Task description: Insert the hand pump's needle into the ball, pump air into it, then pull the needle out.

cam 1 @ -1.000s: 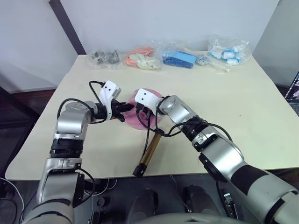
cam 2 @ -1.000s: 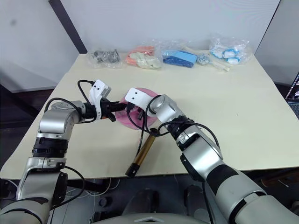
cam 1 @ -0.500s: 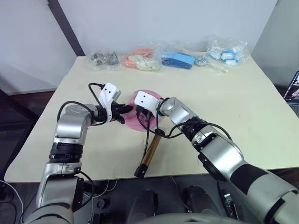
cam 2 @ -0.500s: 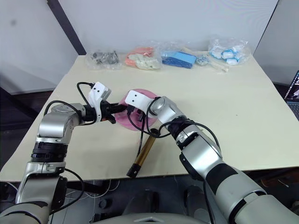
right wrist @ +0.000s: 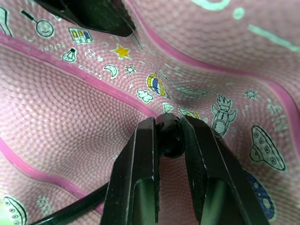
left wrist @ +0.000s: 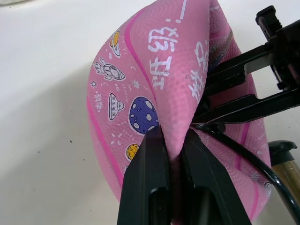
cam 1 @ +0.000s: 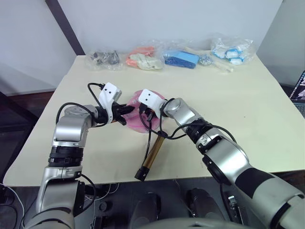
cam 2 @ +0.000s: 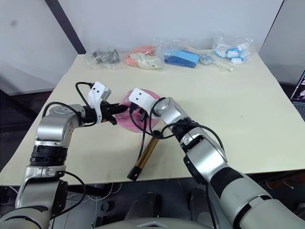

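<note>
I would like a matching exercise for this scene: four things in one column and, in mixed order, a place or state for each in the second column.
Things:
1. ball
2. pump
3. left gripper
4. right gripper

States:
A. shut on the black needle fitting, pressed against the ball
B. lying on the table, near its front edge
C. caved in, held between both grippers
D. pinching a fold of the ball's pink rim

Pairs: 1-C, 2-B, 3-D, 4-A
</note>
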Controlling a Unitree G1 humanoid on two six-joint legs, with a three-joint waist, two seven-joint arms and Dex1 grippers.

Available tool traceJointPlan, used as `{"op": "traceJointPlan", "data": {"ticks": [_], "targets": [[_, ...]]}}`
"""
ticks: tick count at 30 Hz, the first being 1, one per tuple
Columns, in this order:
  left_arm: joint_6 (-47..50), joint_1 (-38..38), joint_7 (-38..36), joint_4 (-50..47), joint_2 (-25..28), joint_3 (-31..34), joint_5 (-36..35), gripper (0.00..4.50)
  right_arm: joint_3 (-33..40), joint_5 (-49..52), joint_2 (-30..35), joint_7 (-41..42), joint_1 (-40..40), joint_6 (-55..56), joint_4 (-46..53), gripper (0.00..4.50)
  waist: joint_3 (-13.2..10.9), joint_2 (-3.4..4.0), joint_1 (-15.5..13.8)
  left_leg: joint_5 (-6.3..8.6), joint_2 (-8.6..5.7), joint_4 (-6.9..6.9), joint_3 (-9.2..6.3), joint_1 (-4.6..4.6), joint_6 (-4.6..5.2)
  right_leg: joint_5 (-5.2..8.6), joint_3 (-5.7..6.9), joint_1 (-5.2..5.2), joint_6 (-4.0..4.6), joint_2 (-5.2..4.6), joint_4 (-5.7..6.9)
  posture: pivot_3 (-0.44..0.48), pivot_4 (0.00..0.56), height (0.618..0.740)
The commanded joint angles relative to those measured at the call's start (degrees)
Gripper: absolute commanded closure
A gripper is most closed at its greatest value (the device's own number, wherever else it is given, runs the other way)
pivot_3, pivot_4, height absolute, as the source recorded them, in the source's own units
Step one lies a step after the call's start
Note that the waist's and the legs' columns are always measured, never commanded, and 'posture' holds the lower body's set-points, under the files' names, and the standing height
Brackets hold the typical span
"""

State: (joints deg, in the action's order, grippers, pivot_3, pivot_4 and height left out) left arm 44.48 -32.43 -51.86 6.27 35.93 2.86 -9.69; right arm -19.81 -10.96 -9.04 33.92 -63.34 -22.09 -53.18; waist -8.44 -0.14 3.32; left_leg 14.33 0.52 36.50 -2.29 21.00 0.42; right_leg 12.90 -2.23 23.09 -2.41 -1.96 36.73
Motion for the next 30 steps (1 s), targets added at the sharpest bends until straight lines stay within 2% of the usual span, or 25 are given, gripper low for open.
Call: {"op": "traceJointPlan", "data": {"ticks": [1,4,9,10,11,12,15,19,22,26,27,30], "targets": [[-2.16,-0.70,-2.52,-1.42,-1.74,-4.29,-1.72,4.50,-1.84,0.85,-3.23,2.08,4.18,-5.74,6.87,4.26,-0.01,0.00,-0.08,0.00,-0.01,0.00,0.00,0.07,0.00,0.00,0.00,0.06,-0.01,0.00,0.00,0.000,0.150,0.740],[-2.71,-0.97,-2.49,-1.54,-1.62,-4.57,-1.49,4.50,-2.43,0.57,-3.21,2.04,5.11,-8.31,10.83,4.26,-0.03,0.00,-0.31,-0.01,-0.03,0.00,-0.01,0.30,0.00,0.03,0.01,0.24,-0.05,0.00,-0.01,0.000,0.150,0.740],[-2.90,-1.25,-2.08,-1.87,-1.79,-4.94,-1.27,4.50,-1.50,0.76,-3.69,1.62,5.44,-9.32,10.52,4.26,-0.04,-0.03,-0.82,-0.05,-0.08,0.00,-0.06,0.75,-0.05,0.01,0.06,0.61,-0.06,0.02,0.00,0.000,0.150,0.740],[-3.01,-1.26,-1.97,-1.87,-1.79,-4.98,-1.16,4.50,-0.68,1.59,-3.83,1.90,5.58,-10.05,11.08,3.24,-0.06,-0.03,-0.84,-0.05,-0.08,0.00,-0.06,0.75,-0.05,0.02,0.06,0.61,-0.05,0.02,0.00,0.000,0.150,0.740],[-3.19,-1.34,-1.86,-1.77,-1.80,-5.06,-0.98,4.50,-0.18,2.11,-3.69,2.06,5.66,-10.54,11.68,3.02,-0.24,-0.03,-1.07,-0.05,-0.08,0.00,-0.07,0.75,-0.05,0.03,0.06,0.61,-0.04,0.02,0.00,0.000,0.150,0.740],[-3.33,-1.45,-1.68,-1.61,-1.83,-5.06,-0.80,4.50,-0.43,1.95,-3.03,2.04,5.73,-10.55,12.59,2.41,-0.41,-0.05,-1.18,-0.05,-0.10,0.01,-0.13,0.81,-0.05,0.03,0.15,0.61,-0.04,-0.02,0.00,0.000,0.150,0.740],[-4.39,-1.72,-1.44,-0.93,-1.70,-5.06,-0.15,4.50,-0.62,2.54,0.40,3.07,7.69,-12.38,21.30,1.03,-0.54,-0.10,-1.36,-0.08,-0.15,0.02,-0.34,0.98,-0.09,0.02,0.33,0.68,-0.05,-0.06,-0.05,0.000,0.150,0.740],[-5.56,-1.80,-1.68,-0.71,-1.20,-4.97,0.17,4.50,-0.57,5.46,4.81,7.20,12.84,-18.94,38.87,1.03,-0.75,-0.01,-2.33,-0.13,-0.26,0.04,-0.69,1.43,-0.18,-0.05,0.70,0.87,-0.19,-0.17,-0.08,0.000,0.150,0.740],[-7.17,-2.07,-2.21,-0.15,-0.42,-4.93,0.58,4.50,-0.69,7.27,9.89,9.18,17.89,-22.72,53.31,1.03,-0.78,0.01,-2.87,-0.20,-0.33,0.05,-1.06,1.89,-0.30,-0.14,1.03,1.11,0.01,-0.20,-0.11,0.000,0.150,0.740],[-8.22,-2.41,-2.58,0.12,0.09,-4.99,0.26,4.50,-0.24,9.36,14.81,9.65,22.38,-24.50,64.48,1.03,-1.02,0.01,-2.87,-0.21,-0.44,0.03,-1.25,2.00,-0.33,0.00,1.31,1.10,-0.06,-0.31,-0.16,0.000,0.150,0.740],[-8.41,-2.57,-2.81,0.00,0.29,-4.94,0.10,4.50,1.33,10.79,15.90,9.86,24.92,-20.78,67.56,1.03,-1.10,0.00,-2.91,-0.22,-0.45,0.03,-1.26,1.99,-0.35,0.06,1.32,1.09,-0.15,-0.31,-0.16,0.000,0.150,0.740],[-8.59,-2.78,-3.46,-0.68,1.07,-4.65,-0.32,4.50,5.41,15.16,20.97,12.10,30.29,-20.35,75.23,1.03,-1.26,-0.07,-2.90,-0.26,-0.47,0.03,-1.23,1.99,-0.40,0.11,1.48,1.02,-0.17,-0.31,-0.20,0.000,0.150,0.740]]}}
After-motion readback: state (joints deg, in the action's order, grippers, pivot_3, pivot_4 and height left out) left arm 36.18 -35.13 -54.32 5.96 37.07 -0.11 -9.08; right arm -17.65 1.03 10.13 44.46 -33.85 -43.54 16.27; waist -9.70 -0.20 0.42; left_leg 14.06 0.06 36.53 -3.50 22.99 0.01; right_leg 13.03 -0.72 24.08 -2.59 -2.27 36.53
